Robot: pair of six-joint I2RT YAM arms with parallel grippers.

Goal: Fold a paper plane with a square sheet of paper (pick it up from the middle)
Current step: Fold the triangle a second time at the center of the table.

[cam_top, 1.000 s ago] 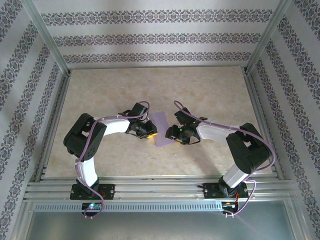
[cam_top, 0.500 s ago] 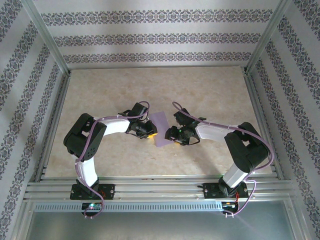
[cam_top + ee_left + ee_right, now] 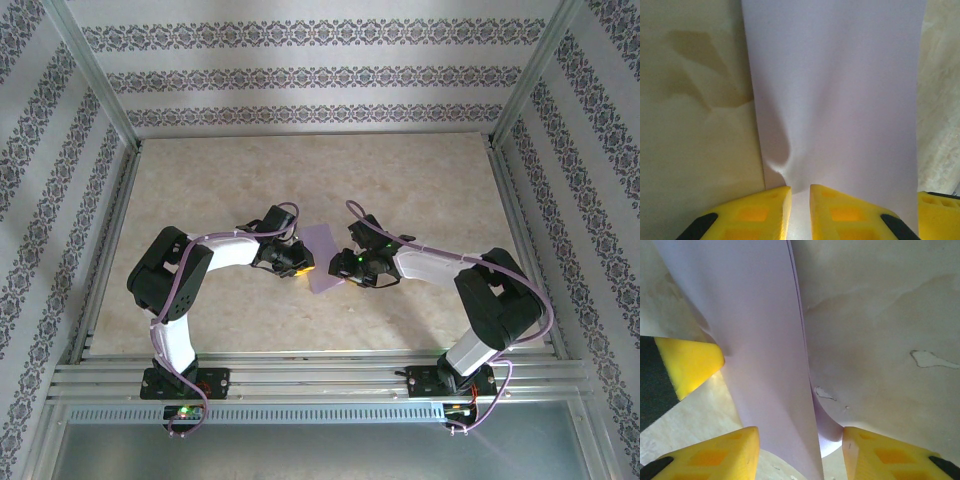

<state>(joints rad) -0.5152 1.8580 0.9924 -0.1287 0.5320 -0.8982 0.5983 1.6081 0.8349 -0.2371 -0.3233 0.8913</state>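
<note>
Since one second ago only the right arm has changed a little: its elbow went slightly outward, and the right gripper has narrowed its jaws somewhat. They are still apart, one finger on each side of the right edge of the square sheet of paper, and I cannot tell if they touch it. This sheet is near the middle of the table, raised and bent above its surface. Just left of the table's middle, the left gripper stays almost closed, pinching the sheet's left edge, where a small crease shows.
</note>
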